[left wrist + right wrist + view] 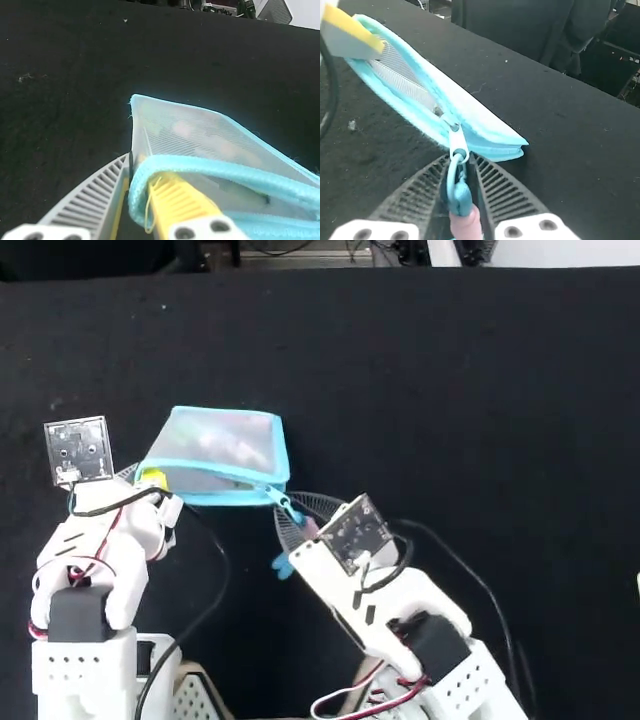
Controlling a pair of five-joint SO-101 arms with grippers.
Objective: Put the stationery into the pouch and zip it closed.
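**Both arms locked onto the pouch**

The blue-trimmed mesh pouch [222, 455] is held up over the black table [480, 390], just ahead of both arms. Left gripper [136, 175] pinches the pouch's end, with the rim caught between its grey and yellow fingers. Right gripper [462, 165] is clamped on the zipper pull [458, 192], and the slider [455, 142] sits near the pouch's other corner. Pale shapes [182, 129] show through the mesh, possibly the stationery, but too hazy to call.

Soft, even light covers the black table [470, 390], leaving almost no shadows. The mesh of the pouch [222, 445] gleams pale, and the left arm [100, 560] glares white.
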